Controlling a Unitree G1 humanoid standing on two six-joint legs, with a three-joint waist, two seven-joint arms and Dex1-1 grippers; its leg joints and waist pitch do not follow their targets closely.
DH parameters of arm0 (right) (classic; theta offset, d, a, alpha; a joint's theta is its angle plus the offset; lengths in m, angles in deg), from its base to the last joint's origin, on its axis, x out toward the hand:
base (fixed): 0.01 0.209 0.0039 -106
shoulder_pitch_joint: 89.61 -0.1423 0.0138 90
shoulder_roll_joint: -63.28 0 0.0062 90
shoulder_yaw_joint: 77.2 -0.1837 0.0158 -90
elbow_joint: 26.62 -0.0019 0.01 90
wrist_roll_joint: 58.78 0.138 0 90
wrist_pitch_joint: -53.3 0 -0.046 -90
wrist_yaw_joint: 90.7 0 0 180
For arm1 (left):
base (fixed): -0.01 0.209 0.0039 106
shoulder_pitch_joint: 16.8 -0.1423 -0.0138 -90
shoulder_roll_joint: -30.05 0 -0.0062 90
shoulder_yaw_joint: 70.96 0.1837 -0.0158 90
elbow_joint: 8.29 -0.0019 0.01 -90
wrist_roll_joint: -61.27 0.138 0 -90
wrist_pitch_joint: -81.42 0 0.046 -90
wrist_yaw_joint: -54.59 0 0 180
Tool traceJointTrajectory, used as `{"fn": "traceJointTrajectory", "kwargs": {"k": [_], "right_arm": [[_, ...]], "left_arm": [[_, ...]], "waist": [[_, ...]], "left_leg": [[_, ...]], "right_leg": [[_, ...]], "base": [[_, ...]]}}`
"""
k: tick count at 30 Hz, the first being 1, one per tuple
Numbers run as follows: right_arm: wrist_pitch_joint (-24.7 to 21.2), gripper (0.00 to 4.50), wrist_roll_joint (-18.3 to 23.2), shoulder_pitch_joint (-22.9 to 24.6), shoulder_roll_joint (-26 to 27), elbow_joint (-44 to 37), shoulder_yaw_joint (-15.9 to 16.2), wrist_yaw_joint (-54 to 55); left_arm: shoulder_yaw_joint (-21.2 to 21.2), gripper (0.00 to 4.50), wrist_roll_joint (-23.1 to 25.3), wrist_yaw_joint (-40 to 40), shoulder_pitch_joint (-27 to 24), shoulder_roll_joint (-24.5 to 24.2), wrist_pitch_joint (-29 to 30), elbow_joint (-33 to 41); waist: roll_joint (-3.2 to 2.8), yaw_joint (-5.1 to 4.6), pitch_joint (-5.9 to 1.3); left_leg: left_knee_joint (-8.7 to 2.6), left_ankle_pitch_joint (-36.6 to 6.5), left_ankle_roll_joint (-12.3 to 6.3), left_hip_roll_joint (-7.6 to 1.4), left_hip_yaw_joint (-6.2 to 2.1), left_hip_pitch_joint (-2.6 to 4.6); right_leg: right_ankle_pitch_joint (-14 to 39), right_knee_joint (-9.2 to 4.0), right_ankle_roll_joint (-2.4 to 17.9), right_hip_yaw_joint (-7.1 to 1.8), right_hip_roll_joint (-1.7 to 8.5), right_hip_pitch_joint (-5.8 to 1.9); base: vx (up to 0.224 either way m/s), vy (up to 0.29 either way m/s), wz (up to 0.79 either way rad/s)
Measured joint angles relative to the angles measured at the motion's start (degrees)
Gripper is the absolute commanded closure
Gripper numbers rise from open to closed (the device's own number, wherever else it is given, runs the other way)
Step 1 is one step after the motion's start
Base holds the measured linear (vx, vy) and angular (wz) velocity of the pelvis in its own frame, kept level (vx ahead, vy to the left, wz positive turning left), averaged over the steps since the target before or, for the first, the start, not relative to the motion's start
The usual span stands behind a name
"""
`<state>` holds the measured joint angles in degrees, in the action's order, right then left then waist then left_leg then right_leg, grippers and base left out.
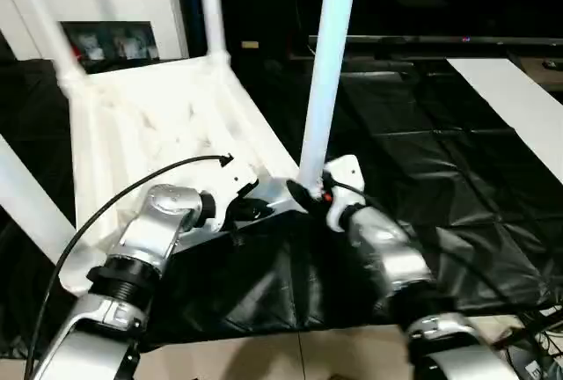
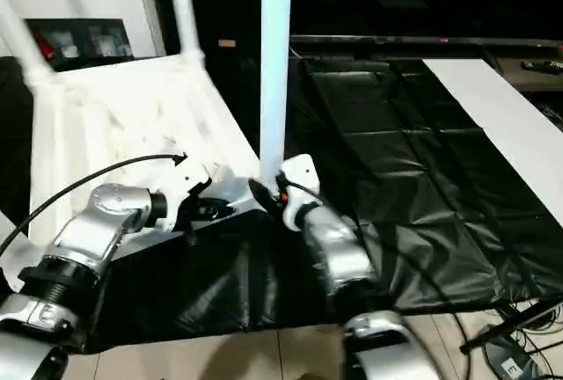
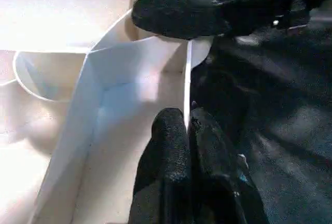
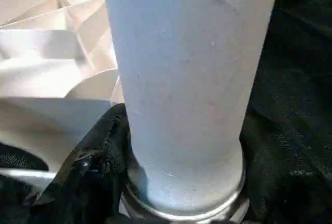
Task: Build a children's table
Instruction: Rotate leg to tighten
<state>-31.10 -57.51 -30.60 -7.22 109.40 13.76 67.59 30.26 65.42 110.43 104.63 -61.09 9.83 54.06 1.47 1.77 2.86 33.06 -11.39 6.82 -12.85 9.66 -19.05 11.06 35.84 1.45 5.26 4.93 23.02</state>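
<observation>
The white plastic table top point(image 1: 149, 125) lay upside down on the black-covered surface point(image 1: 422, 160), its ribbed underside facing up. Legs already stood in the far corner sockets, one point(image 1: 209, 2) at the back and another point(image 1: 44, 19) toward the robot's left, and a further leg point(image 1: 26, 195) crossed the left edge of the head view. The step in hand looked like seating the near-right leg point(image 1: 330, 54), a smooth white tube held upright at the top's near corner.

The right tool point(image 1: 310, 193) was wrapped around the base of that leg; in the right wrist view the tube's flared end point(image 4: 181, 193) sat between black fingers point(image 4: 98, 151) set on either side of it. The left tool point(image 3: 188, 130) was clenched on the top's thin near edge wall point(image 3: 187, 89), one finger on each side of the wall, bracing the top.

Whether the leg was fully home in its rounded socket could not be told. In my judgement, the next move called for a straight downward push, or a twist if the joint is threaded, while the left tool kept the light, slick plastic top from sliding on the wrinkled black sheeting.
</observation>
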Motion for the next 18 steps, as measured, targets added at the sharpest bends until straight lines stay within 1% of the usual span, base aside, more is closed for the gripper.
{"fn": "traceJointTrajectory", "kwargs": {"k": [1, 3, 6, 8, 9, 10, 13, 15, 16, 18], "right_arm": [[0.27, 1.13, -0.01, 0.00, 0.08, 0.13, -0.06, 0.09], [0.51, 1.13, 0.49, -0.02, 0.35, 0.17, -0.46, -0.13], [0.38, 0.72, 1.49, -0.30, -0.77, 0.17, -0.61, -3.95], [-0.03, 0.62, 1.72, -0.80, -2.10, 0.16, -0.35, -8.38], [-0.09, 0.53, 1.96, -0.97, -3.04, 0.13, 0.16, -10.90], [-0.14, 0.31, 2.24, -1.17, -4.68, 0.12, 1.07, -14.07], [-0.38, 0.21, 2.57, -1.95, -8.54, 0.11, 3.60, -23.34], [-0.32, 0.04, 2.41, -2.30, -10.01, 0.12, 4.78, -27.33], [0.04, 0.04, 1.99, -2.79, -11.52, 0.11, 6.07, -30.05], [0.18, 0.04, 1.11, -3.46, -13.66, 0.11, 7.46, -34.60]], "left_arm": [[-0.02, 4.50, 0.01, -0.05, -0.04, 0.00, 0.09, 0.14], [0.01, 4.50, 0.01, -0.01, -0.13, 0.00, 0.17, 0.47], [0.02, 4.50, -0.08, 1.06, -0.45, -0.58, -0.14, 1.16], [0.13, 4.50, -0.39, 2.82, -0.53, -1.17, -0.65, 1.47], [0.25, 4.50, -0.92, 4.00, -0.56, -1.76, -1.16, 1.49], [0.49, 4.50, -1.65, 5.58, -0.64, -2.46, -1.62, 1.49], [0.96, 4.50, -3.01, 10.04, -1.08, -4.54, -3.87, 1.50], [0.93, 4.50, -3.35, 12.11, -1.33, -5.71, -4.90, 1.48], [0.98, 4.50, -3.70, 13.52, -1.48, -6.65, -5.40, 1.44], [1.25, 4.50, -4.32, 16.32, -1.84, -7.92, -6.33, 1.42]], "waist": [[0.00, -0.01, 0.00], [-0.07, -0.02, 0.03], [-0.30, -0.04, 0.11], [-0.45, 0.06, 0.18], [-0.52, 0.12, 0.21], [-0.53, 0.16, 0.22], [-0.53, 0.54, 0.22], [-0.49, 0.65, 0.24], [-0.46, 0.66, 0.25], [-0.30, 0.99, 0.21]], "left_leg": [[0.00, 0.00, 0.00, 0.00, 0.00, -0.01], [0.00, 0.00, 0.00, 0.00, 0.01, -0.03], [-0.01, 0.00, -0.01, 0.01, 0.03, -0.08], [-0.05, 0.00, -0.01, 0.00, 0.04, -0.15], [-0.06, 0.00, -0.02, 0.00, 0.03, -0.17], [-0.06, -0.01, -0.03, 0.01, 0.04, -0.23], [-0.07, 0.15, -0.38, 0.00, 0.04, -0.51], [-0.02, 0.15, -0.42, 0.00, 0.04, -0.66], [0.06, 0.14, -0.44, 0.00, 0.04, -0.77], [0.20, 0.13, -0.45, -0.04, 0.04, -0.88]], "right_leg": [[0.00, -0.03, 0.00, 0.00, 0.00, 0.00], [-0.01, -0.09, 0.02, -0.02, 0.00, 0.00], [0.00, -0.15, 0.01, -0.05, 0.00, 0.03], [0.05, -0.17, -0.06, -0.05, -0.01, 0.07], [0.10, -0.17, -0.09, -0.04, -0.01, 0.09], [0.15, -0.17, -0.11, -0.04, -0.01, 0.12], [0.27, -0.15, -0.09, 0.00, -0.01, 0.30], [0.27, -0.14, -0.08, 0.00, -0.01, 0.40], [0.27, -0.12, -0.08, 0.01, 0.00, 0.45], [0.27, -0.08, -0.08, 0.05, 0.00, 0.46]], "base": [[0.000, 0.000, 0.00], [0.000, 0.000, 0.00], [0.000, 0.000, 0.00], [0.000, 0.000, 0.00], [0.000, 0.000, 0.00], [0.000, 0.000, 0.00], [0.000, 0.000, 0.00], [0.000, 0.000, 0.00], [0.000, 0.000, 0.00], [0.000, 0.000, 0.00]]}}
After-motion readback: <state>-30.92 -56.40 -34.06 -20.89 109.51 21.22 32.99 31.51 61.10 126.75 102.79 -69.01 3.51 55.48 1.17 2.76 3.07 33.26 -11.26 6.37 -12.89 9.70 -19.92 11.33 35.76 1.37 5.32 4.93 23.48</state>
